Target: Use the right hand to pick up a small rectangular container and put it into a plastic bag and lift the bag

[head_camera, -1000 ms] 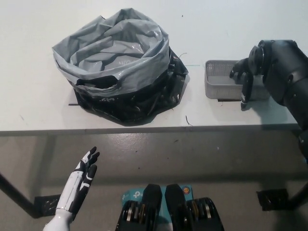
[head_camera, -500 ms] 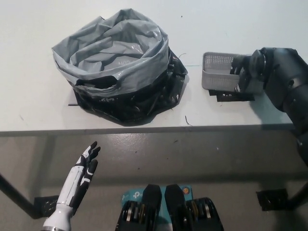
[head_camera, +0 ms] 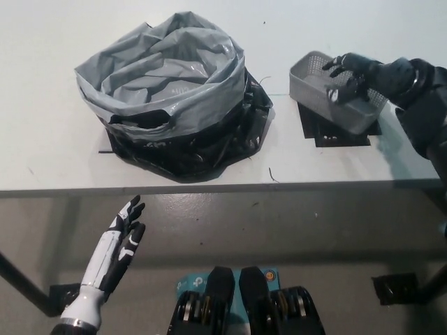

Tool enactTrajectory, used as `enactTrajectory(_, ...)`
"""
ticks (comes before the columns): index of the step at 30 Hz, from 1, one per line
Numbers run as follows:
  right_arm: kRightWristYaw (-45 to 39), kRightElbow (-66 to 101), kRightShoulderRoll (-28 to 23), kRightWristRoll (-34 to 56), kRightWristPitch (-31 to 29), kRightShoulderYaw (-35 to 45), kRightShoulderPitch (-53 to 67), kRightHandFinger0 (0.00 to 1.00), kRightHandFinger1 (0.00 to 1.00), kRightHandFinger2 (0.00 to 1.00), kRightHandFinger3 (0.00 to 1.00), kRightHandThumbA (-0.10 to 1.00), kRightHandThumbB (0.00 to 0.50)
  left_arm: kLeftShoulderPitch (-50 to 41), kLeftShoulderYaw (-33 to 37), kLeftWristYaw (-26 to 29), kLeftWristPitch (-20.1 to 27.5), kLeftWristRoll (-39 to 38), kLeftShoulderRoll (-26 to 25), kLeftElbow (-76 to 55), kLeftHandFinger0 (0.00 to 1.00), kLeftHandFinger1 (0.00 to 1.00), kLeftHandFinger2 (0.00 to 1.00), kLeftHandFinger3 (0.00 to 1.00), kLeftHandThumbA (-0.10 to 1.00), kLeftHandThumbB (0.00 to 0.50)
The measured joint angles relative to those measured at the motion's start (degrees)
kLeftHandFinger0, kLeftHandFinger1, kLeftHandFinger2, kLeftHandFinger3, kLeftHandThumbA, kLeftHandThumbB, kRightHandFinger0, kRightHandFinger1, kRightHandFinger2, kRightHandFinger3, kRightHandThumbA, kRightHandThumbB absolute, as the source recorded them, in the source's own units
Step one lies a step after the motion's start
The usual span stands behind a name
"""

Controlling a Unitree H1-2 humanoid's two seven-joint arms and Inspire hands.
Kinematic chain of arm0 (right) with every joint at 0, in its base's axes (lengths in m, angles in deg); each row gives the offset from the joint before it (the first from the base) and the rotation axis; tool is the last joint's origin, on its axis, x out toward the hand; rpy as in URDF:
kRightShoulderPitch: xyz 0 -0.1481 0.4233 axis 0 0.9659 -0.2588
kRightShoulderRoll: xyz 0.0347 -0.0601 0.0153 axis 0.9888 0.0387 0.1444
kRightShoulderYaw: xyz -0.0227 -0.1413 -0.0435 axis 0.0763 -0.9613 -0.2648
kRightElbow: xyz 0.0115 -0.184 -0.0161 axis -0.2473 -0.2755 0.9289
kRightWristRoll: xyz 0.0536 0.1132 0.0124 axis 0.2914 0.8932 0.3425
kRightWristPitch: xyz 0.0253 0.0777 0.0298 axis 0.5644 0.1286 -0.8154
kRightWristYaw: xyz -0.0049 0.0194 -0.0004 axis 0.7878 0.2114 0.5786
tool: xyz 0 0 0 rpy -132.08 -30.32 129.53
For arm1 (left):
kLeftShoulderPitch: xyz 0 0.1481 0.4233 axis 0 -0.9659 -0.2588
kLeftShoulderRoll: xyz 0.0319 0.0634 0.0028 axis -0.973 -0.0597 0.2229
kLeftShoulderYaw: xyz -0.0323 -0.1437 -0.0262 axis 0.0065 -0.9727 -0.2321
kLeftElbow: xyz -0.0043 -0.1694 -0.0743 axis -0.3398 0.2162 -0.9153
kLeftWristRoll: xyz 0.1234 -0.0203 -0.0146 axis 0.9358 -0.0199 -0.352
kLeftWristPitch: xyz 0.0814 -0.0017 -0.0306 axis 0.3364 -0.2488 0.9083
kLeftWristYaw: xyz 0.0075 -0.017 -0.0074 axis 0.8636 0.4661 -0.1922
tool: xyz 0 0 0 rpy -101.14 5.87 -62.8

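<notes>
right hand clamped on basket, tilted, lifted off table | bag open, well left of basket | left hand low, fingers apart

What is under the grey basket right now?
A black mat on the white table shows below the tilted grey basket, which the right hand grips at its rim. The mat's far part is covered by the basket.
</notes>
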Motion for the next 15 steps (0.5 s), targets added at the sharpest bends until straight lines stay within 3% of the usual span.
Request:
enactTrajectory(2, -0.8, -0.2, 0.0, 1.3, 1.0, 2.3, 0.0, 0.0, 0.23, 0.67, 0.81, -0.1, 0.196, 0.1, 0.0, 0.0, 0.0, 0.0, 0.0, 0.0, 1.0, 1.0, 1.0, 1.0, 0.94, 0.214)
enactTrajectory(3, -1.7, -0.3, 0.0, 3.0, 2.6, 5.2, 0.0, 0.0, 0.22, 0.67, 0.85, -0.1, 0.2, 0.2, 0.0, -0.1, 0.0, 0.0, 0.0, 0.1, 1.0, 1.0, 1.0, 1.0, 0.94, 0.22)
enactTrajectory(4, -2.1, -0.3, 0.0, 3.7, 3.3, 6.3, 0.0, 0.0, 0.2, 0.66, 0.83, -0.1, 0.202, 0.2, 0.0, -0.1, 0.0, 0.0, 0.0, 0.1, 1.0, 1.0, 1.0, 1.0, 0.94, 0.22)
enactTrajectory(5, -2.5, -0.3, 0.0, 4.6, 4.2, 7.7, 0.0, 0.0, 0.21, 0.66, 0.61, -0.1, 0.192, 0.3, 0.0, -0.1, 0.0, 0.0, 0.0, 0.1, 1.0, 1.0, 1.0, 1.0, 0.94, 0.214)
enactTrajectory(8, -4.0, -0.3, 0.0, 7.5, 7.2, 12.5, 0.0, 0.0, 0.2, 0.66, 0.34, -0.1, 0.172, 0.4, 0.0, -0.2, -0.2, 0.0, 0.0, 0.2, 1.0, 1.0, 1.0, 1.0, 0.93, 0.2)
enactTrajectory(9, -4.7, -0.3, 0.0, 9.1, 8.6, 14.9, 0.1, 0.0, 0.19, 0.66, 0.33, -0.1, 0.165, 0.5, 0.0, -0.2, -0.2, -0.1, 0.0, 0.2, 1.0, 1.0, 1.0, 1.0, 0.93, 0.199)
enactTrajectory(10, -4.9, -0.3, 0.0, 9.6, 9.0, 15.6, 0.1, 0.0, 0.17, 0.65, 0.41, -0.1, 0.163, 0.5, 0.0, -0.2, -0.2, -0.1, 0.0, 0.2, 1.0, 1.0, 1.0, 1.0, 0.94, 0.194)
enactTrajectory(12, -5.7, -0.3, 0.0, 11.7, 10.8, 18.6, 0.3, 0.0, 0.16, 0.67, 0.39, -0.1, 0.163, 0.5, 0.0, -0.2, -0.2, -0.1, 0.0, 0.2, 1.0, 1.0, 1.0, 1.0, 0.94, 0.194)
enactTrajectory(15, -6.8, 0.5, 0.0, 14.9, 12.8, 22.4, 1.5, 0.0, 0.21, 0.71, 0.4, -0.1, 0.179, 0.6, 0.0, -0.2, -0.2, -0.1, 0.0, 0.2, 1.0, 1.0, 1.0, 1.0, 0.93, 0.194)
